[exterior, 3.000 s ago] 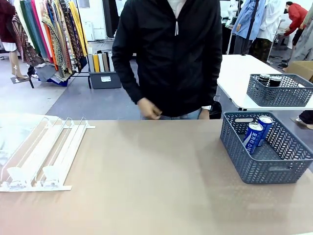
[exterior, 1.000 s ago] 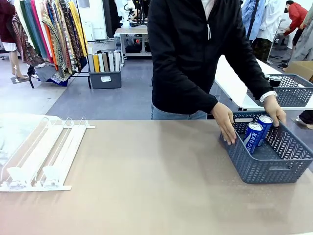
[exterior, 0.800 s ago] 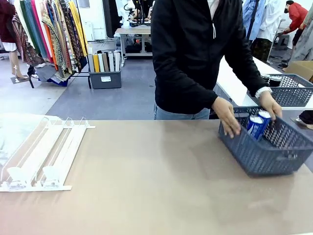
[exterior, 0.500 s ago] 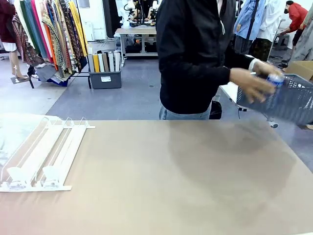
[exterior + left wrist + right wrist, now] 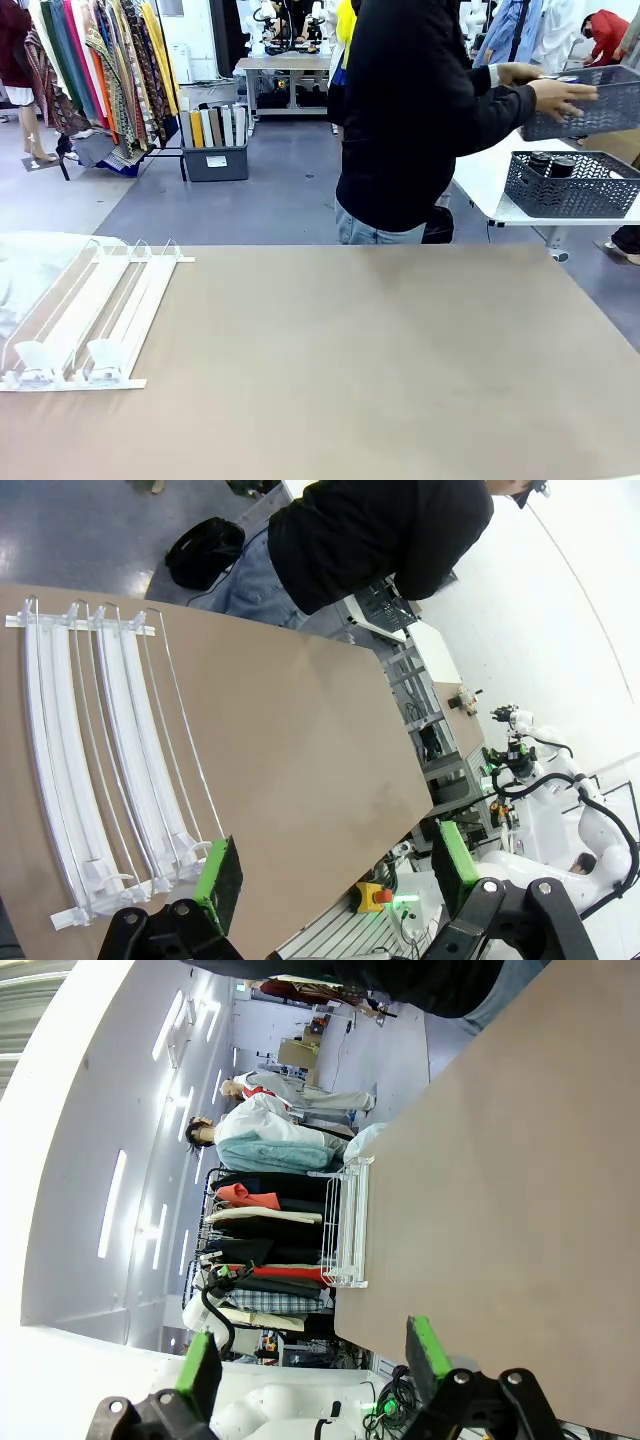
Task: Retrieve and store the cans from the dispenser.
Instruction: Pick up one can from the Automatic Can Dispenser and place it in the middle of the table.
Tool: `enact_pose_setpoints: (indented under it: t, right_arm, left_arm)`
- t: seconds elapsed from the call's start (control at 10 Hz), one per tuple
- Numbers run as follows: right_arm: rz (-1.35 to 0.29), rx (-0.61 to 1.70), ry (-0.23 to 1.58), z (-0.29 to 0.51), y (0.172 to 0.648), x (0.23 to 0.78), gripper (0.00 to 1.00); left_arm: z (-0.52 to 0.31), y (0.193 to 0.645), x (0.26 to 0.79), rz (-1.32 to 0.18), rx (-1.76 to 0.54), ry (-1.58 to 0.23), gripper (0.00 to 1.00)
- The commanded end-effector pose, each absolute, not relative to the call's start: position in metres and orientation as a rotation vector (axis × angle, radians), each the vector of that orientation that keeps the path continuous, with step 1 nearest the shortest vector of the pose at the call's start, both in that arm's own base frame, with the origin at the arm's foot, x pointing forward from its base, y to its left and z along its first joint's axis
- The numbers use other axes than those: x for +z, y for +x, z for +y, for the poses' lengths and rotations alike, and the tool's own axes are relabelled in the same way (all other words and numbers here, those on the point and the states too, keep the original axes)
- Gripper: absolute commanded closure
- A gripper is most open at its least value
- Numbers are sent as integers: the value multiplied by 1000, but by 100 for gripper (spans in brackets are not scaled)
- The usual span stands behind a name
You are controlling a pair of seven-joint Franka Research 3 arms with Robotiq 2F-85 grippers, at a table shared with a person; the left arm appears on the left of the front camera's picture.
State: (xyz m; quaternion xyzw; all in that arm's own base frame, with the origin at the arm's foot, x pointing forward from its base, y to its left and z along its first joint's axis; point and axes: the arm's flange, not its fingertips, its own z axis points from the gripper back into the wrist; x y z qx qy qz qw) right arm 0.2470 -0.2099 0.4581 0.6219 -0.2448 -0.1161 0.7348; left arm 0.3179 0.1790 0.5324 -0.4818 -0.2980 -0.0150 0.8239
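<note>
The white railed plastic dispenser [image 5: 85, 320] lay empty at the desk's [image 5: 350, 380] left edge; light, slippery cans would be pinched mid-body. Both claws [image 5: 330, 880] [image 5: 310, 1355] were held spread, unladen.

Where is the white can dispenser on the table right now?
In the front view the dispenser lies on the table's left side, reaching to the far edge, no cans in its lanes.

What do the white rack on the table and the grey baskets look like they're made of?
The dispenser looks like glossy white moulded plastic rails with thin wire lane guides and clear plastic front stops. The grey baskets, one in the person's hands and one on the side table, look like matte plastic, with an open lattice.
</note>
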Motion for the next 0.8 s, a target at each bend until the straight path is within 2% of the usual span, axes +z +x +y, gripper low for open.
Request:
enact_pose_setpoints:
  t: [0.0, 0.7]
  right_arm:
    - [-555, -237, 1372, -210, 247, 459, 0]
    - [-555, -237, 1372, -210, 247, 459, 0]
  left_arm:
    - [179, 318, 534, -647, -39, -1036, 0]
    - [179, 318, 534, -647, -39, -1036, 0]
